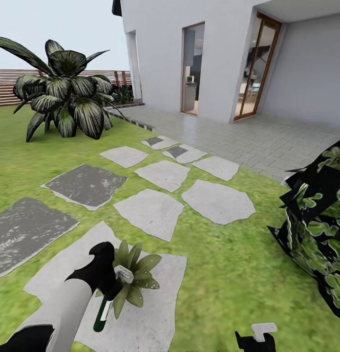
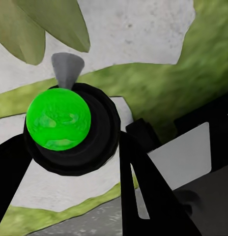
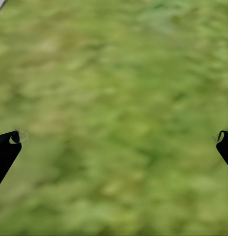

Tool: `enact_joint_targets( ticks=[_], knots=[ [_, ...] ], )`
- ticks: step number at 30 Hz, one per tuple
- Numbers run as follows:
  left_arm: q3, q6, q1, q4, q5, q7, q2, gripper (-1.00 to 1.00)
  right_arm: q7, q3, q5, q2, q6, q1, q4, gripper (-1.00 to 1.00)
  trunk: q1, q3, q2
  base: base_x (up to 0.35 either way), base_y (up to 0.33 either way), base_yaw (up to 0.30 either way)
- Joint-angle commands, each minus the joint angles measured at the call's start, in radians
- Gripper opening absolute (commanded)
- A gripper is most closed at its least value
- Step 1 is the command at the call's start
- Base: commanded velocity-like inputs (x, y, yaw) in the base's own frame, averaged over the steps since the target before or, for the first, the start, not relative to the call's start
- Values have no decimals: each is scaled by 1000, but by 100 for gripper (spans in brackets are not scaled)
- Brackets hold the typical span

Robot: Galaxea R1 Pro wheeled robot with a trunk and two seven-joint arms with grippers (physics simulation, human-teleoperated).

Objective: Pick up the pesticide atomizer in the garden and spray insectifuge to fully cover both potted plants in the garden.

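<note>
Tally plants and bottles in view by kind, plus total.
Potted plant (small rosette): 1
Big dark-leaved bush, one by the fence, one at the right edge: 2
Atomizer, in the left gripper, seen top-on as a green knob in the left wrist view: 1
Total: 4

You see rough matt grey stone slabs (image 1: 153,210), a glossy green atomizer (image 2: 58,118) body, and a slatted wooden fence (image 1: 6,85).
</note>
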Motion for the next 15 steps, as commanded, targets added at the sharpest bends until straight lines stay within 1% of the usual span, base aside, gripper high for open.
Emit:
enact_joint_targets(
  ticks=[1,6,12,15],
  knots=[
    [8,7,0,-1,-10,-9,-2,-100,5,-9,5,0,-3,-1,1,100,4,-6,-8,0,0,0],
    [9,7,5,-2,-10,-8,-2,-100,5,-10,5,0,-3,-1,1,100,23,-28,-43,0,0,0],
    [4,7,10,2,-10,-8,-2,-100,5,-9,5,0,-3,-1,1,100,23,-29,-43,0,0,0],
    [3,7,11,1,-10,-7,4,-100,5,-9,5,0,-3,-1,1,100,23,-29,-43,0,0,0]
  ],
)
